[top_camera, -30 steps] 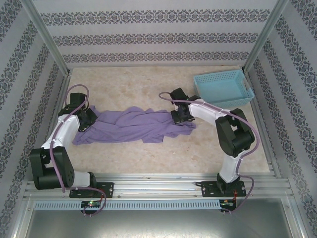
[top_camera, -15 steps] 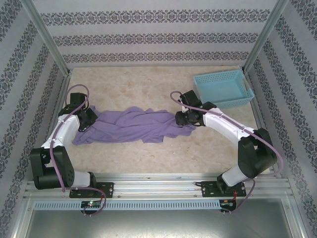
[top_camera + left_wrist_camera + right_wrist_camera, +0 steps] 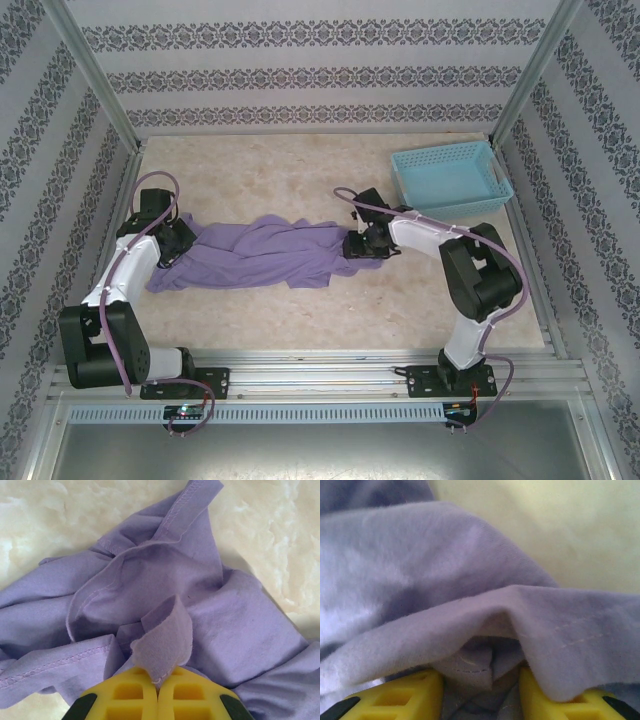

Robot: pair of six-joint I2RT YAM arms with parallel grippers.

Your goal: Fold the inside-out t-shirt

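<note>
The lavender inside-out t-shirt (image 3: 265, 252) lies crumpled in a long band across the table's middle. My left gripper (image 3: 180, 243) is at the shirt's left end. In the left wrist view it (image 3: 157, 681) is shut, its yellow fingers (image 3: 127, 692) pinching a small flap of the shirt (image 3: 165, 640). My right gripper (image 3: 358, 245) sits at the shirt's right end. In the right wrist view it (image 3: 480, 685) is part open, with loose fabric (image 3: 475, 665) between its yellow fingers (image 3: 410, 692), and a hemmed fold (image 3: 560, 630) drapes over them.
A light blue lattice basket (image 3: 450, 178) stands at the back right, a little behind the right arm. The marbled tabletop (image 3: 300, 170) is bare behind and in front of the shirt. Patterned walls and metal posts enclose the table.
The right arm swung out to the right, then came back left. The shirt's right end, which reached past the gripper, now ends at it. The left arm has stayed put.
</note>
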